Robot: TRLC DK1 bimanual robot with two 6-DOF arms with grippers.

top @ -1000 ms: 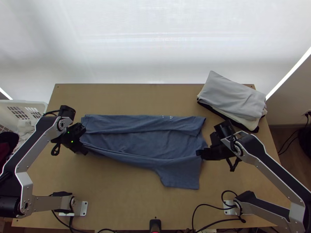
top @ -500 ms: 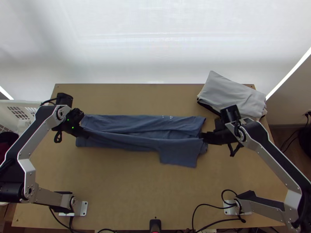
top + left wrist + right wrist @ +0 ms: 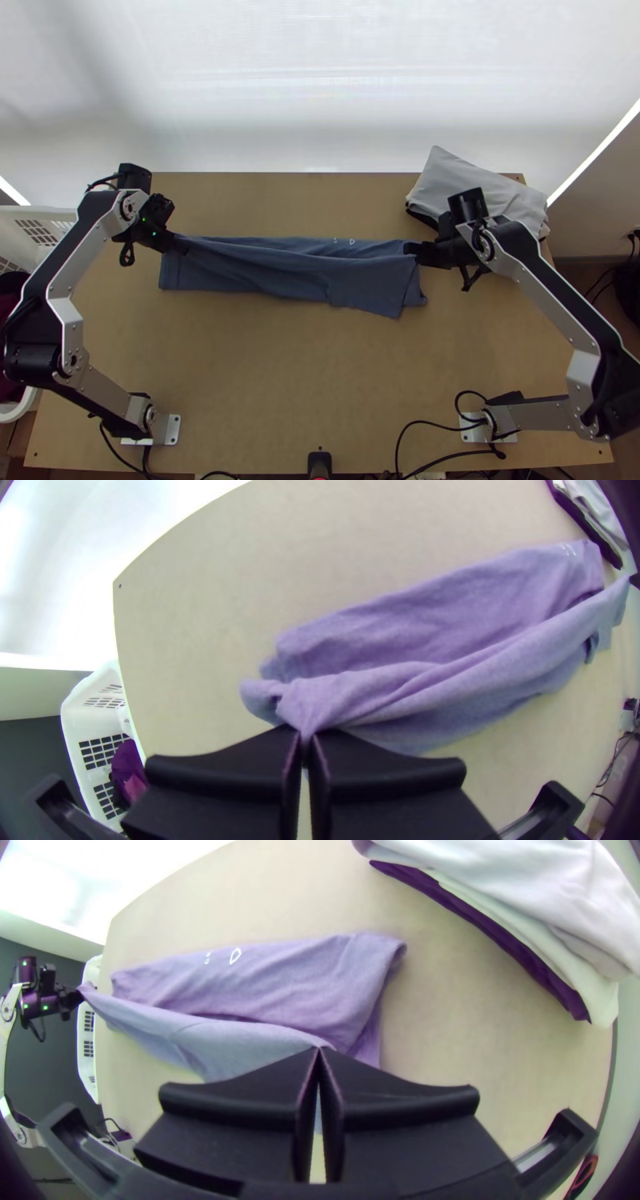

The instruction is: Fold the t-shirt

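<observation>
Both my grippers move up the table toward its far side, and they pull the near edge of the blue t-shirt [image 3: 280,270] with them, so the bit with the sleeve [image 3: 370,290] slides up too. My left gripper [image 3: 305,732] is closed tight on one end of that edge, and my right gripper [image 3: 320,1049] pinches the edge near its other end. I think I hold it at both ends so it stays straight and doesn't sag in the middle. The t-shirt is a long strip across the far half of the wooden table [image 3: 264,384], with its top layer pulled over the rest. Small white marks [image 3: 235,956] show on the far part. My guess is I now need to lay the edge down on that part and let go gently; if one side goes too far, the fold may come out crooked. The folded clothes [image 3: 472,196] sit near the far right corner, maybe to leave me room, but my right arm is close and could bump them.
</observation>
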